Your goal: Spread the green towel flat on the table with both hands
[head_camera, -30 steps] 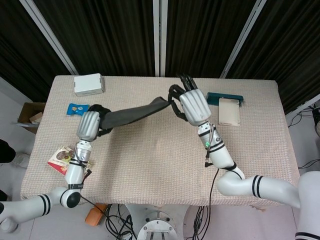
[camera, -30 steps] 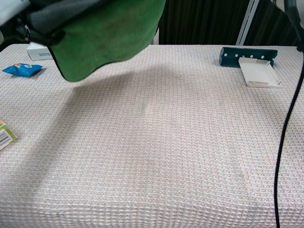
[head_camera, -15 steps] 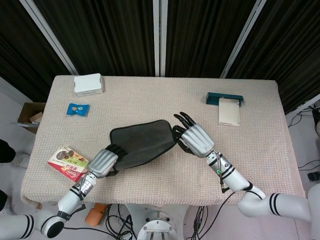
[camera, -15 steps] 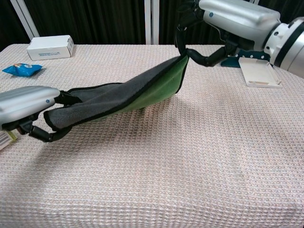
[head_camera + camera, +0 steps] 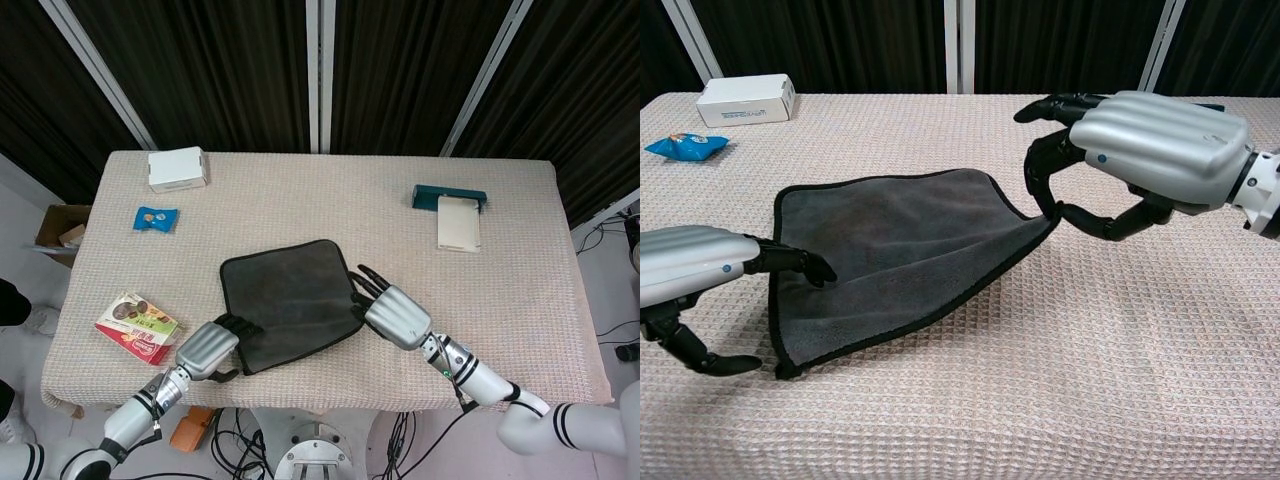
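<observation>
The green towel (image 5: pixel 290 300) lies nearly flat on the table, its grey side up, near the front middle; the chest view shows it too (image 5: pixel 900 250). My right hand (image 5: pixel 398 316) (image 5: pixel 1160 150) pinches the towel's near right corner between thumb and a finger, and that corner is slightly raised. At the towel's near left corner, my left hand (image 5: pixel 208 347) (image 5: pixel 690 275) has its fingers and thumb spread wide. Its fingertips (image 5: pixel 805 266) hover over the towel's left edge, and the corner itself lies on the table.
A white box (image 5: pixel 178 168) stands at the back left, with a blue packet (image 5: pixel 156 217) in front of it. A snack pack (image 5: pixel 135 322) lies at the left edge near my left hand. A teal holder (image 5: pixel 449 194) and white case (image 5: pixel 458 222) sit at the back right.
Both hands have brought the towel down from the air and toward the front edge. It went from hanging stretched to lying flat. My left hand's fingers have spread off the corner.
</observation>
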Motion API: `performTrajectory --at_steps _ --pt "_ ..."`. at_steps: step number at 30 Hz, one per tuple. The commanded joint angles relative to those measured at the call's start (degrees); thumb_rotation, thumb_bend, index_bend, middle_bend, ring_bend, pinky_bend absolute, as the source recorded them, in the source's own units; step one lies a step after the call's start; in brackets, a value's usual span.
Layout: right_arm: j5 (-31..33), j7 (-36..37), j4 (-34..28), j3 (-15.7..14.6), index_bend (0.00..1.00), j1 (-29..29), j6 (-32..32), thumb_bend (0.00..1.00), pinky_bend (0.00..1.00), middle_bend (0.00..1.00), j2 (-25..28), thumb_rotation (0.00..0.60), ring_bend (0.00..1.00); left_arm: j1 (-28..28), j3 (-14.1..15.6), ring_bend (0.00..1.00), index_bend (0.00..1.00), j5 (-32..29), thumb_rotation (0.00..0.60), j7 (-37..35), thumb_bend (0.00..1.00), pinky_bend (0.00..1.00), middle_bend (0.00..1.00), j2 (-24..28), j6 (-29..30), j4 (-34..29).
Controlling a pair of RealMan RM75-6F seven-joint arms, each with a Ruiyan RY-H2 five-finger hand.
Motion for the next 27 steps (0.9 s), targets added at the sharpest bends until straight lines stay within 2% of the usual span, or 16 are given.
performTrajectory --at_steps 1,6,8,11,15,22,25,27 --pt "-0.66 -2.54 0.43 -1.04 0.68 -1.24 -0.69 0.46 0.00 0.29 0.16 0.600 0.03 -0.02 -0.14 0.13 0.14 -0.17 0.600 -1.10 0.24 0.15 0.18 2.37 -0.47 -2.32" --pt "4.35 -9.32 -4.66 -1.58 0.12 -2.62 -5.95 0.17 0.00 0.12 2.52 0.600 0.00 0.63 -1.51 0.13 0.13 -0.31 0.600 -6.16 0.24 0.15 0.18 5.90 0.59 -4.49" --pt "7.15 -13.35 -7.15 -1.40 0.01 -2.83 -8.30 0.09 0.00 0.06 3.79 0.600 0.00 1.12 -2.02 0.13 0.13 0.31 0.600 -8.17 0.24 0.15 0.18 7.04 1.57 -4.68" --pt "11.54 -17.92 -10.52 -0.71 0.00 -3.08 -10.73 0.01 0.00 0.01 5.57 0.600 0.00 1.52 -2.25 0.13 0.13 1.75 0.600 -8.75 0.24 0.15 0.18 7.83 2.49 -3.89" --pt "14.27 -20.01 -13.29 0.55 0.00 -3.59 -10.71 0.00 0.00 0.00 7.79 0.600 0.00 1.72 -1.88 0.13 0.21 4.65 0.600 -7.39 0.24 0.15 0.18 6.62 3.00 -0.99" --pt "15.75 -13.33 -16.48 5.25 0.00 -5.49 -5.76 0.00 0.00 0.00 12.57 0.600 0.00 1.94 1.21 0.13 0.36 13.18 0.600 -10.36 0.24 0.15 0.18 3.18 3.07 4.17" --pt "16.06 -11.82 -16.38 6.80 0.00 -6.10 -4.16 0.00 0.00 0.00 13.34 0.600 0.00 1.84 1.59 0.13 0.36 15.35 0.600 -11.51 0.24 0.15 0.18 1.53 3.22 5.89" --pt "16.17 -11.21 -16.24 7.38 0.00 -6.38 -3.62 0.00 0.00 0.00 13.37 0.600 0.00 1.81 1.30 0.12 0.34 15.99 0.600 -11.80 0.24 0.15 0.16 0.02 3.39 7.15"
